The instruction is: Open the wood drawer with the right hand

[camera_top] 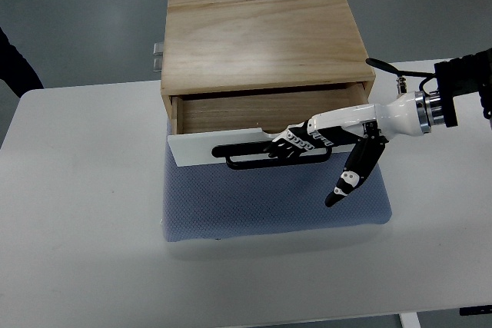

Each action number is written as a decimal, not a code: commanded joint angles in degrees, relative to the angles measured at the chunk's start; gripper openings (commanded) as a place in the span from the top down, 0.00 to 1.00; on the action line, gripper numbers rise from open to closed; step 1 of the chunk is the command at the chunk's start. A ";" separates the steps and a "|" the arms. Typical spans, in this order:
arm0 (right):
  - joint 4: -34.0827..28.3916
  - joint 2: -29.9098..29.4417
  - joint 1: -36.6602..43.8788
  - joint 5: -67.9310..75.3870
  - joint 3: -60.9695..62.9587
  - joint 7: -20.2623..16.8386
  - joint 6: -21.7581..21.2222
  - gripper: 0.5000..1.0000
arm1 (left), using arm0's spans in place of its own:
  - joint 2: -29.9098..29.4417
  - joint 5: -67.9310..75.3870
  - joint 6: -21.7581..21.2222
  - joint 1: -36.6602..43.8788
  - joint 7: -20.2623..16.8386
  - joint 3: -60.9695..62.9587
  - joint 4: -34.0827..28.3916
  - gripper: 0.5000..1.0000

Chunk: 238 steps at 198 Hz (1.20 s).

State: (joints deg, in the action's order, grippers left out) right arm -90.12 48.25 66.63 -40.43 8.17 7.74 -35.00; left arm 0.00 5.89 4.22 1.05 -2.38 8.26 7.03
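The right hand (307, 144) is hooking curled fingers through the black handle (269, 157) on the drawer (231, 144), which is sitting partly open directly under them. It should be pulling straight outward, evenly, keeping the box (261, 36) behind the hand from sliding.

You see a light wood drawer box (265, 36) sitting upright on a blue-grey mat. Its drawer (231, 144) is pulled partway out, showing a bare wooden inside, with a white front panel and a black bar handle (254, 160).
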 commanded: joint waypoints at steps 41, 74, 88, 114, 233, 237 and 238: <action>-1.55 1.85 0.08 0.09 0.10 -0.01 0.00 0.11 | 0.00 0.00 0.00 0.00 0.00 0.00 0.00 0.00; -2.78 3.96 0.70 0.70 0.71 -0.01 0.00 0.11 | 0.00 0.00 0.00 0.00 0.00 0.00 0.00 0.00; -3.48 4.75 0.70 0.70 1.06 -0.01 0.00 0.11 | 0.00 0.00 0.00 0.00 0.00 0.00 0.00 0.00; -3.83 6.07 0.96 1.67 1.15 -0.01 0.00 0.11 | 0.00 0.00 0.00 0.00 0.00 0.00 0.00 0.00; 11.18 13.01 5.97 19.33 7.65 -0.01 0.00 0.11 | 0.00 0.00 0.00 0.00 0.00 0.00 0.00 0.00; 12.94 12.75 5.79 19.94 8.27 0.17 0.00 0.11 | 0.00 0.00 0.00 0.00 0.00 0.00 0.00 0.00; 12.95 12.75 5.79 19.95 8.27 0.17 0.00 0.11 | 0.00 0.00 0.00 0.00 0.00 0.00 0.00 0.00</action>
State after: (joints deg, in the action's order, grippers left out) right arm -84.51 61.79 72.91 -22.99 13.55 7.67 -35.00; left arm 0.00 5.89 4.22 1.06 -2.37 8.26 7.03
